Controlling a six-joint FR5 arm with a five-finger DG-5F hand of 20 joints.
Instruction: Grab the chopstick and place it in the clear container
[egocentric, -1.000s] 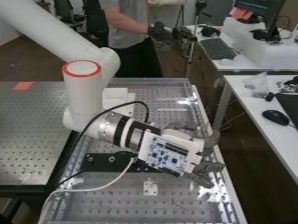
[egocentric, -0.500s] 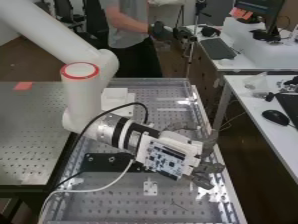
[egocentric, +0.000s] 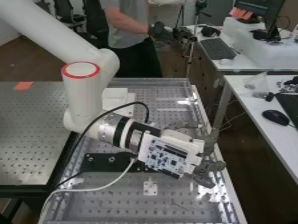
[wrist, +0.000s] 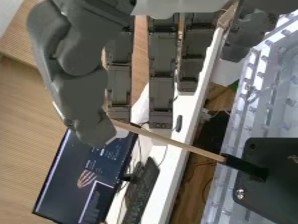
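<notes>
My one hand pinches one wooden chopstick near its pale end; its dark end overlaps one black plate.

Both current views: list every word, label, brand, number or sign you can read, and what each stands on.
No text is readable in either view.
Circuit board on the hand: markings too small to read.
Monitor screen: too small to read.
Keyboard: key legends too small to read.
Orange patch: no legible text.
</notes>
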